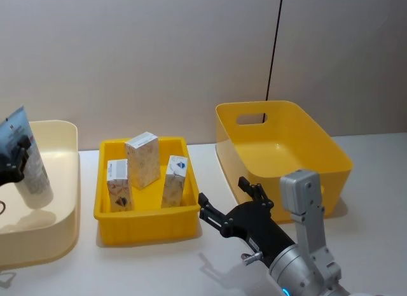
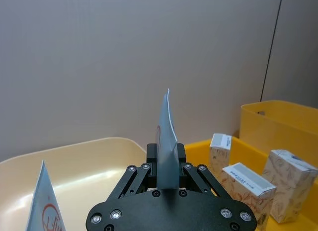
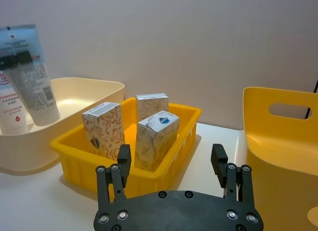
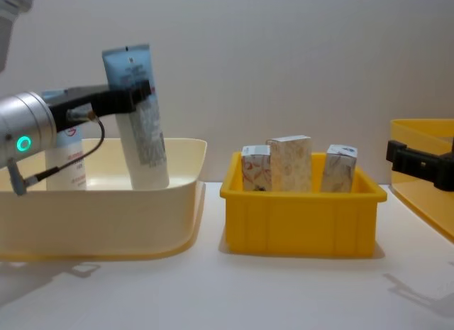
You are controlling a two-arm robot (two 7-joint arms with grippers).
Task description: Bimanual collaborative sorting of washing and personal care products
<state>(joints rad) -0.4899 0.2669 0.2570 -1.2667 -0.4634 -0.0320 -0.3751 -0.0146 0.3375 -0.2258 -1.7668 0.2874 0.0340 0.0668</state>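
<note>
Starting at your far left, the cream tub (image 4: 106, 209) sits on the surface (image 1: 159, 264). Your left gripper (image 4: 142, 94) is up over it, clamped tight on a pale-blue tube (image 4: 144, 142). It has the tube pinched across the upper part, just below the flat crimped end. The tube leans a bit and its cap end pokes down inside the tub. Can't tell if the cap is actually touching the tub floor. A second tube (image 3: 12, 114), the one with the red round mark, stands in the tub just behind it on the side away from the bins.

Next over, just beside the tub, is the small yellow bin (image 4: 298, 223). Three cream marbled cartons (image 1: 143, 159) are standing upright in it, close together, with the middle one set further back.

Right of that, your right gripper (image 1: 222, 189) hangs low over the surface, near the front between the two bins. Its fingers are spread wide with nothing in them, pointed roughly toward the small bin.

The big yellow bin (image 1: 286, 124) is at the far right.
</note>
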